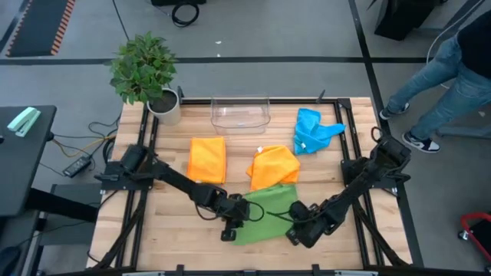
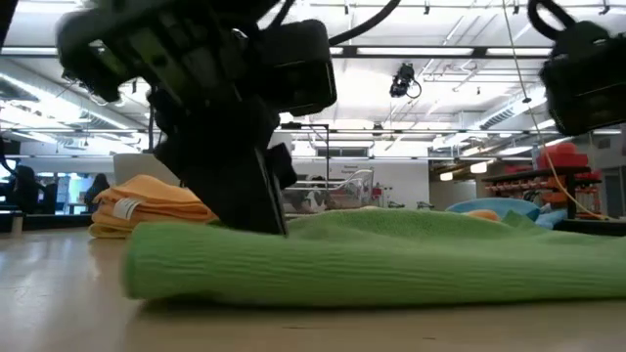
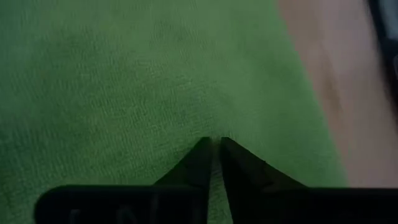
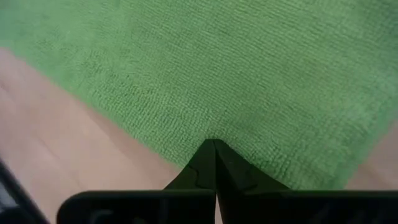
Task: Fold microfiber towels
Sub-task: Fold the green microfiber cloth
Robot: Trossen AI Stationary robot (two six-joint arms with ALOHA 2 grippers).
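Observation:
A green microfiber towel lies flat on the wooden table, near its front edge. My left gripper comes down on the towel's left part, and the fingers are almost together there. My right gripper stands at the towel's right near corner, with its fingertips closed. One orange towel lies folded behind the green one. A second orange towel lies farther left and a crumpled blue towel farther right. My left gripper touches the green towel's top surface with its fingertips, slanting down from the table's left. Faint creases run toward the tips. The towel stays on the table. My right gripper's closed tips meet the towel just inside its edge, slanting down. How much cloth lies between them does not show. The towel lies flat here.
A clear plastic bin stands at the far middle, and a potted plant at the far left corner. A person's legs show beyond the table's far right. Bare wood lies left of the green towel.

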